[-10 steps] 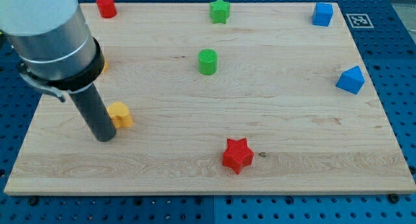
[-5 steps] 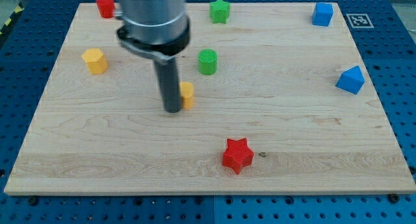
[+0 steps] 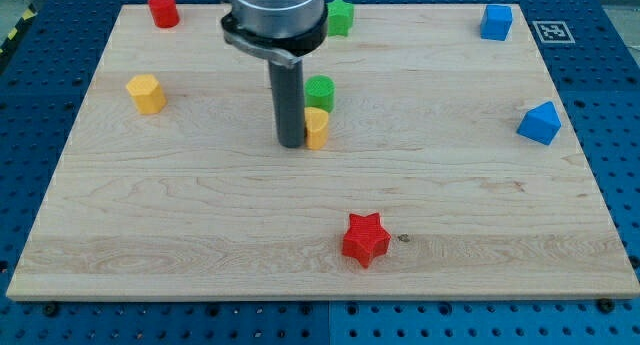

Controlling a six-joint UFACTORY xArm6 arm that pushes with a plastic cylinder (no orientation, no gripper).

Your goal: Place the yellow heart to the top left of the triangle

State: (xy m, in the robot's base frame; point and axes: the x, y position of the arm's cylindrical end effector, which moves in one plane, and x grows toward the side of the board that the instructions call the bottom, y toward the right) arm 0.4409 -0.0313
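My tip rests on the board just left of the yellow heart, touching it. The heart sits near the board's middle, directly below and against the green cylinder. The blue triangle stands far off at the view's right edge of the board. The rod hides the heart's left part.
A yellow hexagonal block lies at the left, a red cylinder at the top left, a green star at the top behind the arm, a blue cube at the top right, a red star near the bottom.
My tip has swept from the board's left to its middle, pushing the yellow heart rightward and upward until it sits under the green cylinder.
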